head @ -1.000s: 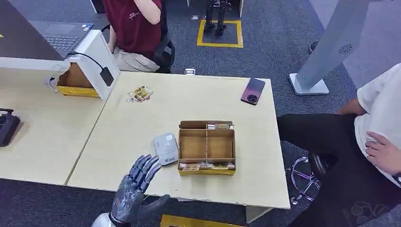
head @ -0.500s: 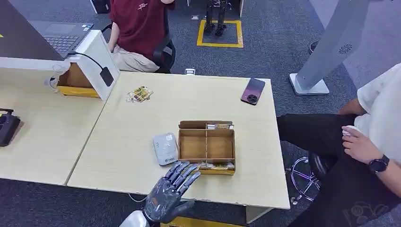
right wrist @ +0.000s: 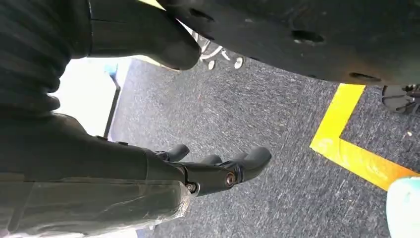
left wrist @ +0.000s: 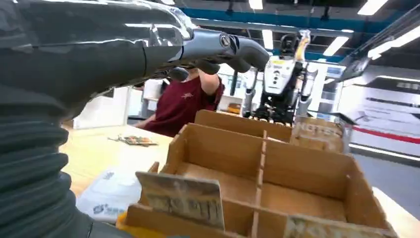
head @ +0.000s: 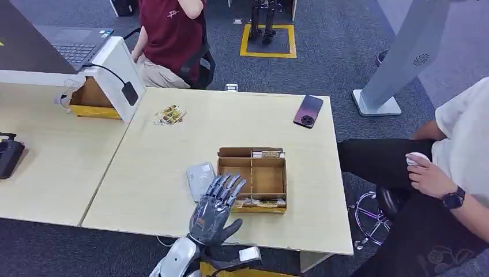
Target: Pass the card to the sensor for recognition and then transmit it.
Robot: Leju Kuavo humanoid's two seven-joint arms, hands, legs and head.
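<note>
A brown cardboard divider box [head: 252,179] sits in the middle of the table. Cards stand in its near slot [head: 256,203] and its far slot [head: 265,154]. A grey card sensor [head: 198,176] lies flat just left of the box. My left hand [head: 216,209] hovers with fingers spread and nothing in it, over the box's near left corner and the sensor's near end. In the left wrist view the hand [left wrist: 148,49] reaches above the box [left wrist: 277,168], with a card [left wrist: 181,199] upright in the near slot. My right hand [right wrist: 198,173] hangs above the carpet, holding nothing.
A phone [head: 308,111] lies at the table's far right, loose cards [head: 170,115] at the far left. A white stand with a cable [head: 118,72] and a laptop [head: 75,46] sit on the adjoining desk. One person [head: 167,34] sits behind the table, another [head: 455,173] to its right.
My left hand has moved right and forward from the table's near edge to above the box's near left corner. The person on the right has shifted a hand.
</note>
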